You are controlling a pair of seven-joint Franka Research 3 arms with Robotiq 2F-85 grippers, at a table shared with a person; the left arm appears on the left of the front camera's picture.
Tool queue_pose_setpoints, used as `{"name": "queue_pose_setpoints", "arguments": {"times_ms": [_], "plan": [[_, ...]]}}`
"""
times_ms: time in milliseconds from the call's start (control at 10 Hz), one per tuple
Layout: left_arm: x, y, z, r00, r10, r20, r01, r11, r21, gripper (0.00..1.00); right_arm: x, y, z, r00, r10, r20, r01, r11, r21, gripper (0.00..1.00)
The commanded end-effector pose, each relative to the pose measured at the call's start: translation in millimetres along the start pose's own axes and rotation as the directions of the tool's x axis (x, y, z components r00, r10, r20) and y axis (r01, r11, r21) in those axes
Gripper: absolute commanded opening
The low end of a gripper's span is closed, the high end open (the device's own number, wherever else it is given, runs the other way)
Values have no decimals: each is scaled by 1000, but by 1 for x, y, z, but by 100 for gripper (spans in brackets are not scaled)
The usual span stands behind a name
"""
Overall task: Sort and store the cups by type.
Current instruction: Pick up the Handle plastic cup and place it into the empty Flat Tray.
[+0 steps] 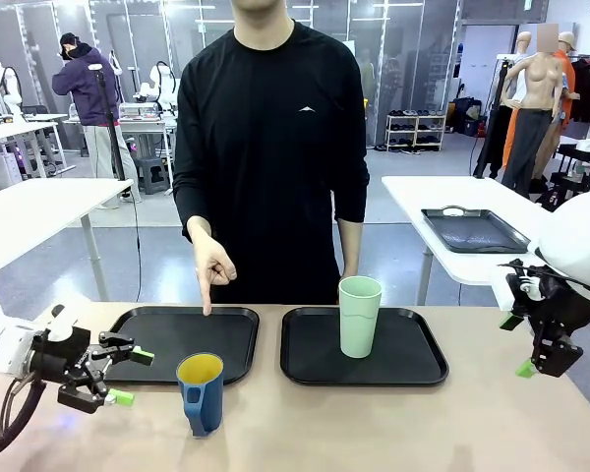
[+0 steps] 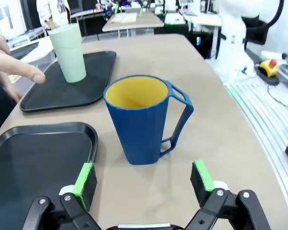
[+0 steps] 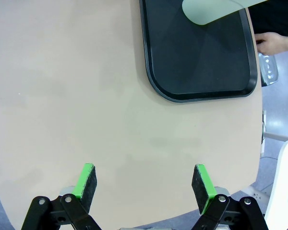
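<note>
Front view: blue mug [image 1: 201, 391] is faced by left gripper [image 1: 133, 377], jaws apart, for pickup | left tray [image 1: 167, 339] is pointed at by person's hand [image 1: 212, 267], prob. dest. | right gripper [image 3: 144, 181] is parked aside, jaws apart.

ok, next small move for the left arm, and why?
Probably ease the left gripper forward around the blue mug: its jaws are open, the mug stands on bare table ahead, and the person's hand points at the left tray. The green tumbler already stands on the right tray.
</note>
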State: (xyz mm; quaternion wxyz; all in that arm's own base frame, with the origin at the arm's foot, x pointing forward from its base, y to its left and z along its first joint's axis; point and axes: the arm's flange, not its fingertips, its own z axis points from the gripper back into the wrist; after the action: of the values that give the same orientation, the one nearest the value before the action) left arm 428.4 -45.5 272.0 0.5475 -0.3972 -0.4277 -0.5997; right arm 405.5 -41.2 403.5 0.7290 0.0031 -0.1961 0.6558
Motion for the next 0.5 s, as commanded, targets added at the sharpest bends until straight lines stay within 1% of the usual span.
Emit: {"name": "queue_pose_setpoints", "arguments": {"times_ms": [0, 200, 300, 400], "plan": [[-7, 8, -2, 996, -35, 88, 34, 999, 9, 100, 2, 1, 1, 1000, -17, -15, 17, 1000, -7, 100], [-11, 10, -5, 990, 1, 138, 1, 1000, -13, 100, 2, 1, 1, 1000, -17, -15, 17, 1000, -7, 100], [-11, 10, -3, 990, 5, 140, -5, 1000, 4, 100, 2, 1, 1, 1000, -17, -15, 17, 1000, -7, 100], [-5, 4, -1, 997, 24, 78, -22, 1000, -22, 100, 2, 1, 1, 1000, -17, -15, 17, 1000, -7, 100]]}}
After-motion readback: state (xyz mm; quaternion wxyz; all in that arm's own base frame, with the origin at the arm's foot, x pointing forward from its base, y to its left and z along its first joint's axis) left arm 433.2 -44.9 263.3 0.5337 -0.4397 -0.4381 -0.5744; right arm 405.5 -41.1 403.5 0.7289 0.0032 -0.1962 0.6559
